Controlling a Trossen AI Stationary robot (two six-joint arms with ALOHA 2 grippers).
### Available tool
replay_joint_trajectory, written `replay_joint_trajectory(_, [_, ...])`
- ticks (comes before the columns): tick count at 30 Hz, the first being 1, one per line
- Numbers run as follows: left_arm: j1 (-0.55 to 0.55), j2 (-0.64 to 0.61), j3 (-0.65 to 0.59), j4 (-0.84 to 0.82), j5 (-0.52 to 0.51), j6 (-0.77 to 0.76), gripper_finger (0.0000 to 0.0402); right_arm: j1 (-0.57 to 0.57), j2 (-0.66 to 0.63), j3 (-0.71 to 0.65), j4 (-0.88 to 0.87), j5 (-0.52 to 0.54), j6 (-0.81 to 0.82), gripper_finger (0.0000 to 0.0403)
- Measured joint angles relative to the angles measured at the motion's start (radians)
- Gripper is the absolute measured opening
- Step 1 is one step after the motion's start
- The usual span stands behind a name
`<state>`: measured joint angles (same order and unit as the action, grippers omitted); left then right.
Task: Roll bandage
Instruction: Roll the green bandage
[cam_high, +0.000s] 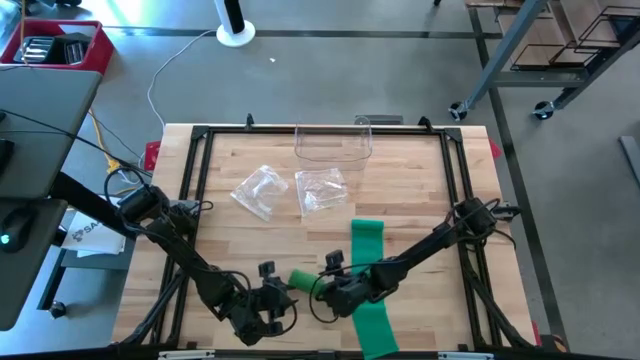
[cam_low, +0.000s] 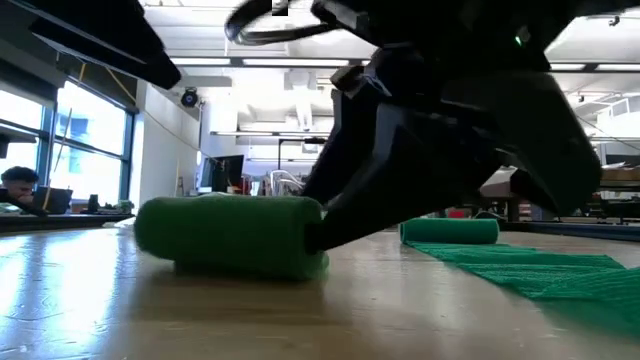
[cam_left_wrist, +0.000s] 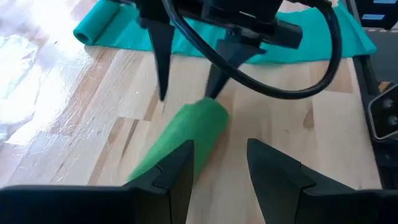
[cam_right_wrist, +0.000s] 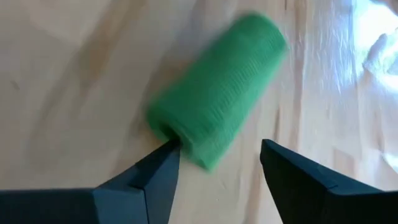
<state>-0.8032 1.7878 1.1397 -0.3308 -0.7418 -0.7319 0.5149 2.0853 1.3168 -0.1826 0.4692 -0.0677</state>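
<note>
Rolled green bandage (cam_high: 303, 279) lies on its side on wooden table (cam_high: 250, 240), near front edge, long axis running left-right between both grippers. Right gripper (cam_high: 322, 290) at roll's right end, fingers spread, one fingertip (cam_right_wrist: 166, 151) touching end face, nothing pinched. Left gripper (cam_high: 283, 303) just beside roll's left end, fingers (cam_left_wrist: 174, 171) parted, not gripping. Second bandage, flat green strip (cam_high: 370, 290), stretches front-to-back under right arm, far end curled into small roll (cam_left_wrist: 96, 28).
</note>
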Motion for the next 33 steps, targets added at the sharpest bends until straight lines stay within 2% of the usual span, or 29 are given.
replay_joint_trajectory(6, [0.02,0.015,0.0,-0.013,0.0,0.008,0.0142,-0.002,0.0,0.106,-0.26,0.001,0.014,0.0216])
replay_joint_trajectory(9, [0.032,0.043,0.0,-0.011,0.003,0.009,0.0142,-0.001,0.0,0.152,-0.355,-0.009,0.075,0.0215])
replay_joint_trajectory(13, [0.044,0.098,0.0,-0.009,0.052,0.01,0.0142,0.009,0.0,0.191,-0.44,-0.088,0.135,0.0211])
replay_joint_trajectory(18, [0.057,0.151,0.0,0.019,0.046,0.034,0.0142,0.063,0.0,0.23,-0.518,-0.104,0.221,0.0202])
replay_joint_trajectory(22, [0.058,0.144,0.0,0.101,0.095,0.073,0.0142,0.108,0.0,0.241,-0.482,-0.104,0.225,0.0199])
replay_joint_trajectory(26, [0.038,0.142,0.008,0.11,0.155,0.097,0.0142,0.102,0.0,0.241,-0.41,-0.105,0.236,0.0199])
replay_joint_trajectory(31, [0.019,0.143,0.002,0.03,0.141,0.025,0.0142,0.042,0.008,0.241,-0.209,-0.116,0.298,0.0199])
replay_joint_trajectory(33, [0.017,0.143,0.002,0.03,0.126,0.005,0.0142,0.011,0.026,0.241,-0.144,-0.169,0.326,0.0199])
